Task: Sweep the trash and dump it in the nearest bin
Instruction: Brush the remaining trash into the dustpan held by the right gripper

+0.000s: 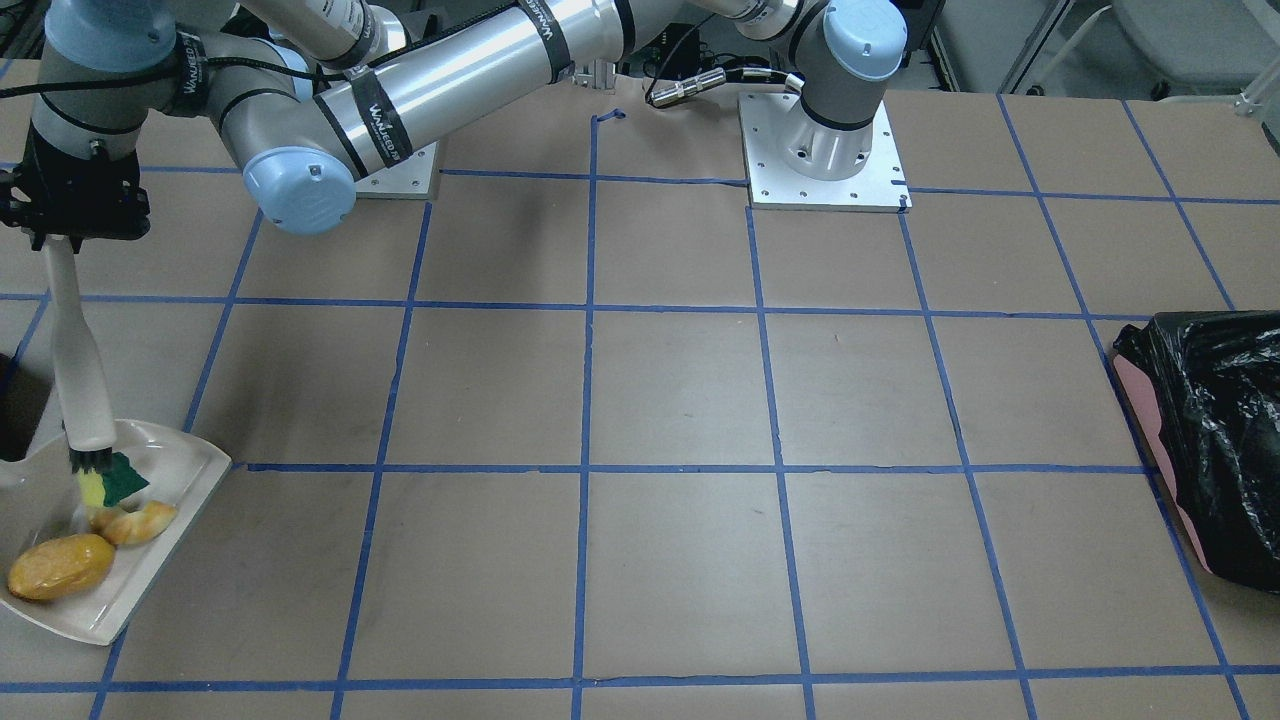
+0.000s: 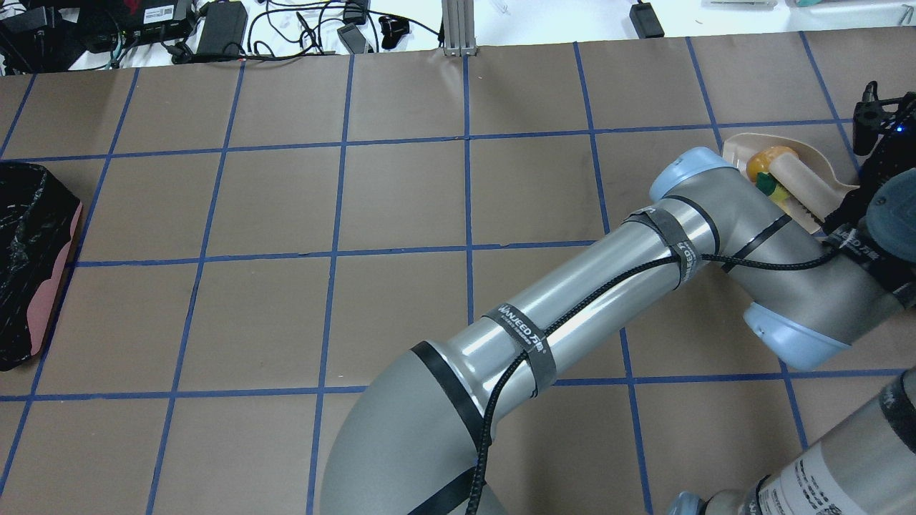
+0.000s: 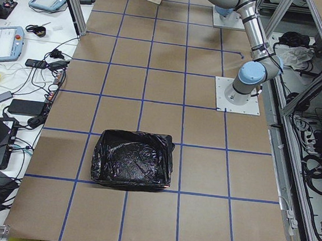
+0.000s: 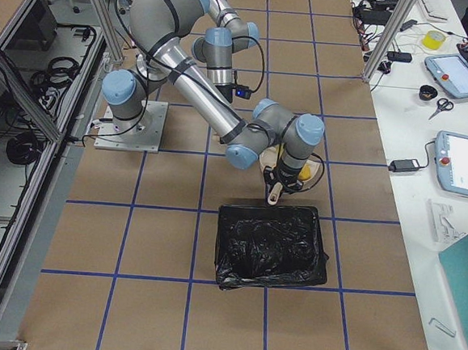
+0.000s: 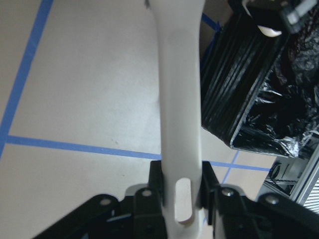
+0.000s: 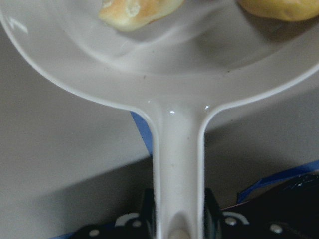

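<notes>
A white dustpan (image 1: 165, 520) is held over the table at the robot's right end. It holds an orange bun (image 1: 60, 567), a croissant piece (image 1: 135, 522) and a green-and-yellow sponge (image 1: 110, 482). My left gripper (image 1: 60, 235) has reached across and is shut on the white brush (image 1: 78, 370). The brush stands nearly upright with its black bristles (image 1: 90, 460) on the sponge. In the left wrist view the gripper (image 5: 182, 194) clamps the brush handle (image 5: 179, 99). My right gripper (image 6: 177, 219) is shut on the dustpan's handle (image 6: 177, 154).
A black-lined bin (image 4: 269, 247) stands right beside the dustpan, and shows in the left wrist view (image 5: 259, 99). A second black-lined bin (image 1: 1210, 440) sits at the table's far opposite end. The left arm's elbow (image 2: 687, 186) hangs over the table near the dustpan.
</notes>
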`<state>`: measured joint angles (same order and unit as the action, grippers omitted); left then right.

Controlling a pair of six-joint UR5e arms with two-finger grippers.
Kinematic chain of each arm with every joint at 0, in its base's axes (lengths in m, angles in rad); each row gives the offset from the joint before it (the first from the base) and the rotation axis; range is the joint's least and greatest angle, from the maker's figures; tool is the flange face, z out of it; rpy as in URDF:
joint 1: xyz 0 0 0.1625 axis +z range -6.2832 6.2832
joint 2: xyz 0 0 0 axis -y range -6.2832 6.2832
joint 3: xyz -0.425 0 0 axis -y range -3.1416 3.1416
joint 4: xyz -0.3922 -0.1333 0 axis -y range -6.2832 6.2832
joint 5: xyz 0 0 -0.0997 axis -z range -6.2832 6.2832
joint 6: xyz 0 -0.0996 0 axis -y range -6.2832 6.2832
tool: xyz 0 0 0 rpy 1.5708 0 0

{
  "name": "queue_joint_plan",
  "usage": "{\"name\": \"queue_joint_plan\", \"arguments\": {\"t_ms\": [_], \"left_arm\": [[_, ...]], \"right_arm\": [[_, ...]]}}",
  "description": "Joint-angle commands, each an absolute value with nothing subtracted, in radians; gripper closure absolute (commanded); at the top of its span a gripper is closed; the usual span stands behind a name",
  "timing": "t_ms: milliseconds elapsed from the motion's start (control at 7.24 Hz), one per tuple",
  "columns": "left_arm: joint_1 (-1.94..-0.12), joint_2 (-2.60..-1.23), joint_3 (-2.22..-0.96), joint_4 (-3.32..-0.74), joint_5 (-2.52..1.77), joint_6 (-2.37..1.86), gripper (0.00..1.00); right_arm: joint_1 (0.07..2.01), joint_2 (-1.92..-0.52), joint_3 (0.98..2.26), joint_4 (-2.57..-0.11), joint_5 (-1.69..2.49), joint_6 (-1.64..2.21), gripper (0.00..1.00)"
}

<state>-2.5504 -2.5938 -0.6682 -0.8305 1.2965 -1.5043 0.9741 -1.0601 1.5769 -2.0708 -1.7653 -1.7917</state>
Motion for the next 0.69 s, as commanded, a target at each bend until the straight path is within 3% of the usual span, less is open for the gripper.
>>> {"name": "queue_joint_plan", "arguments": {"t_ms": [0, 552], "left_arm": [[-2.551, -2.617, -0.69, -0.808, 1.293, -1.538, 1.0], [-2.591, -2.617, -0.738, -0.792, 1.29, -1.713, 1.0]], "right_arm": [[0.974, -1.057, 1.578, -2.071, -1.764, -1.789, 1.0], [0.974, -1.054, 1.578, -2.069, -1.764, -1.772, 1.0]]}}
